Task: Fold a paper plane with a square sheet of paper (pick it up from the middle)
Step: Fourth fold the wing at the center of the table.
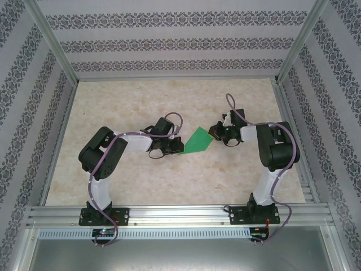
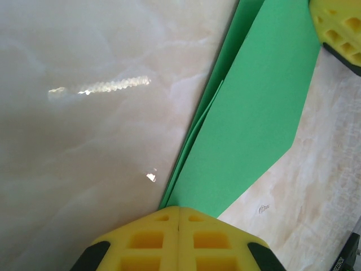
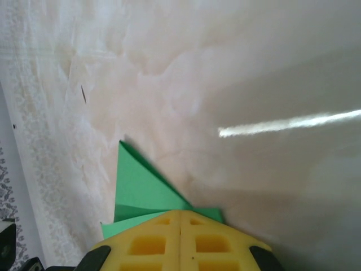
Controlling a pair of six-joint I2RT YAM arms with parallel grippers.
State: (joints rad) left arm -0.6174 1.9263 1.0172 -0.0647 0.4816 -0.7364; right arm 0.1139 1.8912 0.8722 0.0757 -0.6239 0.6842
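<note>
Pinching one end, left tool (image 1: 180,148) holds the folded green paper (image 1: 198,139) while the shut right tool slides along it.

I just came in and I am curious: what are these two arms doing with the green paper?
The left pincer holds one folded green paper still while the shut right pincer slides along it, near the middle of the table. Only the left is shut on an end of it. Folded layers show, but it does not look like a finished plane yet.
</note>
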